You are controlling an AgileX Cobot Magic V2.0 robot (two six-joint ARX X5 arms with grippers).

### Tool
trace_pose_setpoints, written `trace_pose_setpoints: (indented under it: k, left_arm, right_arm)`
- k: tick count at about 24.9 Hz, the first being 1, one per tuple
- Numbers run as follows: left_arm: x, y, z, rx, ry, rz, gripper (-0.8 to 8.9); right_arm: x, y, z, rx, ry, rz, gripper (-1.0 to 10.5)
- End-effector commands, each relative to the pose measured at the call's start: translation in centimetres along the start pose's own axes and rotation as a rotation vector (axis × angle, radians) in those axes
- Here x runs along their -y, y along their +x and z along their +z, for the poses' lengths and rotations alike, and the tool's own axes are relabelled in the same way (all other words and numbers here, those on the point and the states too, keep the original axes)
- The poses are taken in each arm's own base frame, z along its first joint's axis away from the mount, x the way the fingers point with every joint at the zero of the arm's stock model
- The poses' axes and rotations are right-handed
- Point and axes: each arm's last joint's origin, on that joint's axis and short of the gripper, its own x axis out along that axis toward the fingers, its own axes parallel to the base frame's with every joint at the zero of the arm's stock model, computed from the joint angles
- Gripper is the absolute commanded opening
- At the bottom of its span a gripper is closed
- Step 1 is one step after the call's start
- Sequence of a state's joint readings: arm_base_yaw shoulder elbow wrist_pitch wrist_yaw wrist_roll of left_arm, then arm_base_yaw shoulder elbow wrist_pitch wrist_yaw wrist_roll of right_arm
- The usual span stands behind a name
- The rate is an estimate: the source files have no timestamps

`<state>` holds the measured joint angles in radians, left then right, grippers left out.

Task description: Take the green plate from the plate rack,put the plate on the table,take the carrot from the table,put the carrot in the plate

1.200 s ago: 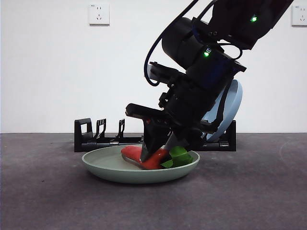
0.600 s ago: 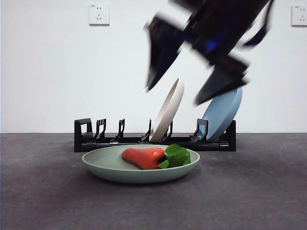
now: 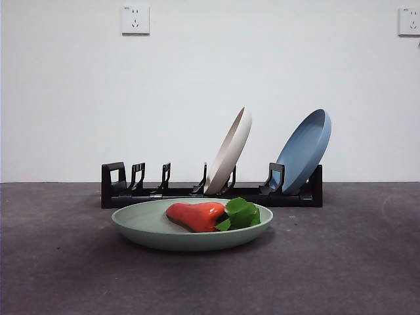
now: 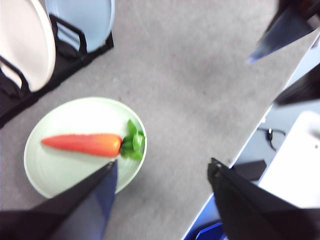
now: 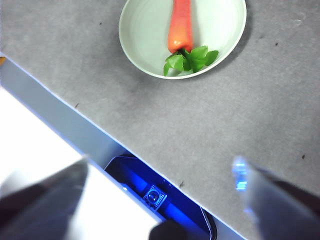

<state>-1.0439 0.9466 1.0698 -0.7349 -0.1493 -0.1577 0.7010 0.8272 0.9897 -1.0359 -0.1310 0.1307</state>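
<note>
The dark arm that crowded the front view a second ago has lifted out of it entirely, leaving the green plate (image 3: 192, 231) flat on the grey counter (image 3: 341, 262) just in front of the black plate rack (image 3: 211, 191), where a cream plate (image 3: 229, 151) and a blue plate (image 3: 304, 150) lean in their slots. The carrot (image 3: 196, 216) lies on its side in the plate, glossy orange-red with a bright green leafy top (leaves near the rim). Seen from high above, the left claw (image 4: 161, 172) and the right claw (image 5: 161, 170) are both spread wide, holding and touching nothing.
</note>
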Motion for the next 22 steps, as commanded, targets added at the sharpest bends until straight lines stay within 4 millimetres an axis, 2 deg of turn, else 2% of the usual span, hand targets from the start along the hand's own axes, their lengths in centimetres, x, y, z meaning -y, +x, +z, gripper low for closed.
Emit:
trace_pose_setpoints:
  k: [1,22]
  left_arm:
    - [0.04,0.04,-0.19,-0.014,0.007,-0.002,-0.11]
    - [0.02,0.04,-0.23,-0.018,0.008,0.005,-0.04]
  right_arm:
    - [-0.07,-0.52,-0.31,0.024,-0.024,0.006,-0.2]
    - [-0.07,-0.77,-0.42,0.036,-0.012,0.003,0.0]
